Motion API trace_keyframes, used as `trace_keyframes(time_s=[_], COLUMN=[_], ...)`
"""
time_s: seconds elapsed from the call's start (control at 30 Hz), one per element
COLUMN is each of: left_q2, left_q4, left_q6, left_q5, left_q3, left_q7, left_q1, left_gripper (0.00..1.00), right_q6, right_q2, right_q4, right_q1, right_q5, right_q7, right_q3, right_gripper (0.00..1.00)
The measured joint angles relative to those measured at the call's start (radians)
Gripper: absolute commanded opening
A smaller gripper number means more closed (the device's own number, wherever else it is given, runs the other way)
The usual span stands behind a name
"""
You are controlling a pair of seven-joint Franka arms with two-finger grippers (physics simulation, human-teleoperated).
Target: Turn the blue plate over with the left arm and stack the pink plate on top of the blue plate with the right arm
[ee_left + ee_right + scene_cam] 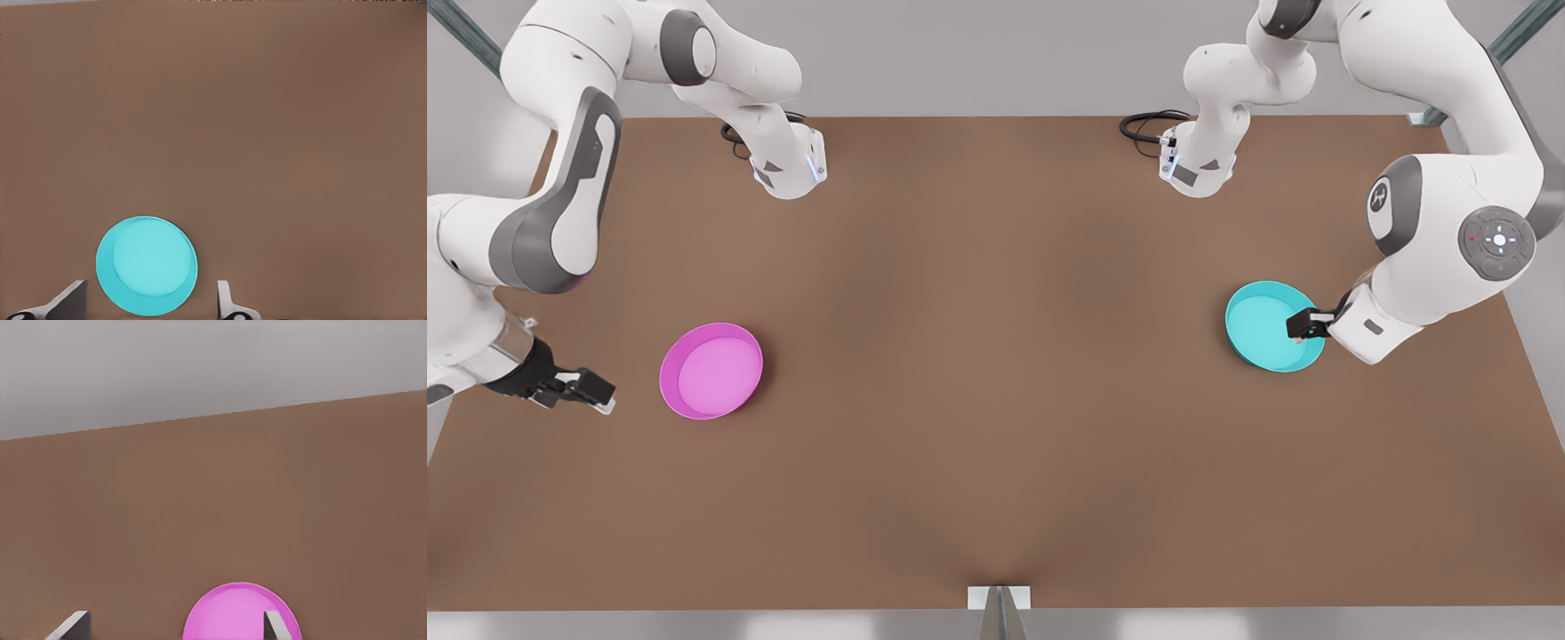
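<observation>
Nearest the front view's camera, a small white bracket (pixel 999 597) sits at the near edge of the brown table (pixel 996 462).

On the front view's left, the right gripper (pixel 596 391) hangs low over the table, just beside the pink plate (pixel 711 370) and apart from it. Its fingers (pixel 72 628) are spread wide in the right wrist view, where the pink plate (pixel 241 613) lies ahead of them, with one finger overlapping its rim and the other well off to the side. This plate rests flat on the table with its lighter inside facing up.

On the front view's right, the left gripper (pixel 1298 329) reaches over the edge of the blue plate (pixel 1267 324), its black tip above the plate's rim on the side nearest the arm. In the left wrist view its fingers (pixel 67 303) stand apart, and the blue plate (pixel 147 265) lies between them, closer to one finger than the other. Whether either finger touches the rim cannot be told. That plate also lies flat, open side up.

Both plates are well apart, one near each side of the table.
</observation>
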Motion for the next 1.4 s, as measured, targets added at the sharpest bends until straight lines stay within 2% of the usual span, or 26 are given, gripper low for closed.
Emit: trace_keyframes(time_s=[0.1,0.2,0.27,0.37,0.57,0.83,1.13,1.17,1.23,1.27,1.33,1.4], left_q2=[0.041,0.112,0.117,0.144,0.322,0.473,0.464,0.465,0.468,0.469,0.471,0.473], left_q4=[-0.001,-0.026,-0.131,-0.265,-0.275,-0.275,-0.355,-0.355,-0.355,-0.355,-0.355,-0.355], left_q6=[0.009,0.008,0.037,0.131,0.239,0.31,0.346,0.345,0.345,0.345,0.345,0.346], left_q5=[-0.009,-0.119,-0.209,-0.31,-0.439,-0.474,-0.479,-0.48,-0.48,-0.48,-0.481,-0.482], left_q3=[0.056,0.241,0.324,0.394,0.399,0.393,0.388,0.388,0.386,0.382,0.382,0.382], left_q7=[0.015,0.245,0.424,0.639,0.96,1.073,1.194,1.194,1.193,1.191,1.19,1.188], left_q1=[0.005,0.015,0.024,0.043,0.166,0.179,0.172,0.17,0.168,0.164,0.164,0.161], left_gripper=[1.0,1.0,1.0,1.0,1.0,1.0,1.0,0.97,0.57,0.5,0.41,0.38], right_q6=[0.003,0.0,0.003,0.003,0.005,0.002,-0.004,-0.006,-0.006,-0.006,-0.005,-0.004], right_q2=[0.006,0.004,0.006,0.008,0.018,0.02,0.018,0.018,0.017,0.017,0.018,0.02], right_q4=[-0.004,-0.004,-0.004,-0.004,-0.004,-0.005,-0.004,-0.004,-0.004,-0.004,-0.004,-0.004], right_q1=[0.014,0.014,0.013,0.011,0.013,0.016,0.015,0.016,0.016,0.014,0.014,0.014], right_q5=[-0.004,-0.005,-0.005,-0.005,-0.005,-0.017,-0.024,-0.025,-0.024,-0.024,-0.025,-0.025], right_q7=[0.0,0.002,0.003,0.003,0.003,0.0,0.001,0.0,0.0,0.0,0.0,0.0], right_q3=[0.001,0.002,0.003,0.004,0.004,0.004,0.004,0.004,0.004,0.004,0.004,0.004], right_gripper=[1.0,1.0,1.0,1.0,1.0,1.0,1.0,1.0,1.0,1.0,1.0,1.0])
